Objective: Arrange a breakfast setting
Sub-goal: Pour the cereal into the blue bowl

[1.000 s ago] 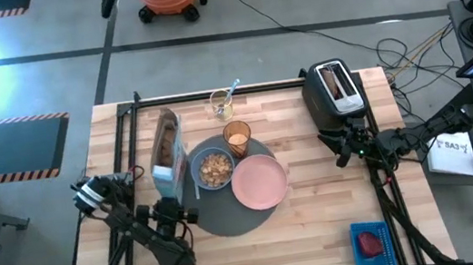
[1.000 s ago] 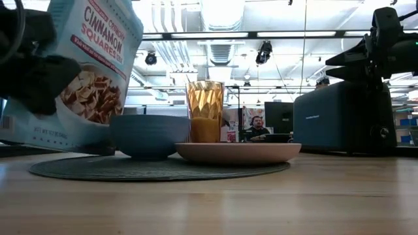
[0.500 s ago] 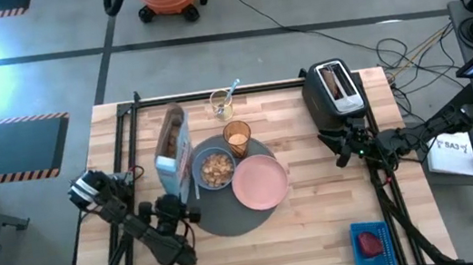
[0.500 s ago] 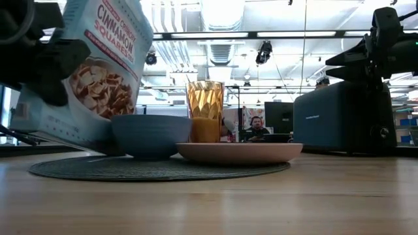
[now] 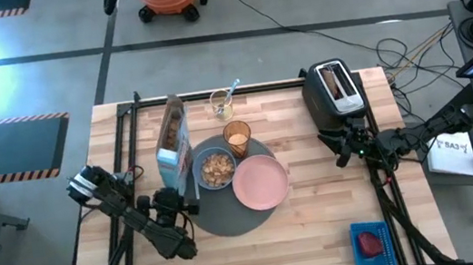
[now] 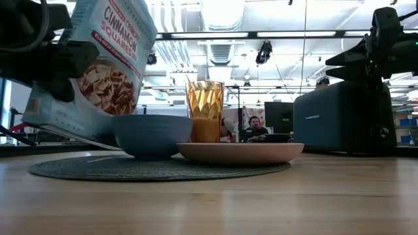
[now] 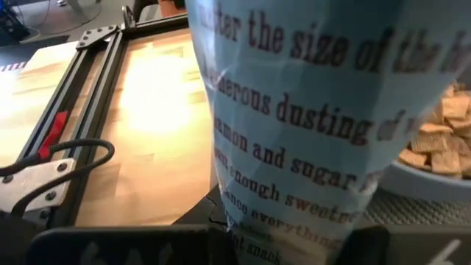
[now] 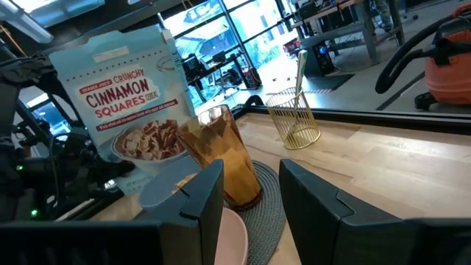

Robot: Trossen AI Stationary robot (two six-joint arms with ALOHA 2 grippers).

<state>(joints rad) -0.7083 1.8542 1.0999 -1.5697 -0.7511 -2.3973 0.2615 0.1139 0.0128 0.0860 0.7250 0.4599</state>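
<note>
My left gripper (image 5: 175,203) is shut on a light-blue cereal bag (image 5: 172,143) just left of the small blue bowl (image 5: 215,169), which holds cereal. The bowl, the pink plate (image 5: 259,183) and the amber tumbler (image 5: 237,138) stand on the round dark-grey mat (image 5: 229,218). The light-blue spoon (image 5: 233,88) stands in a gold wire cup. The toast slice (image 5: 333,80) sticks out of the black toaster (image 5: 334,94). The red food piece (image 5: 370,243) lies in a blue tray. My right gripper (image 8: 250,199) is open and empty near the toaster. My left gripper pinches the bag's lower part (image 7: 291,221) between its two fingers, coming level from the table's near-left side. The bag (image 6: 108,65) is held off the table and tilted, its top leaning toward the bowl (image 6: 150,134).
The blue tray (image 5: 370,225) sits at the near right corner. Black frame rails (image 5: 128,147) run along the table's left side and far edge. Bare wood lies in front of the mat and between the plate and the right arm.
My left gripper has risen and gone a little toward the table's far edge with the cereal bag. The bag's bottom has come up off the table, and the bag has tipped its top further toward the bowl.
</note>
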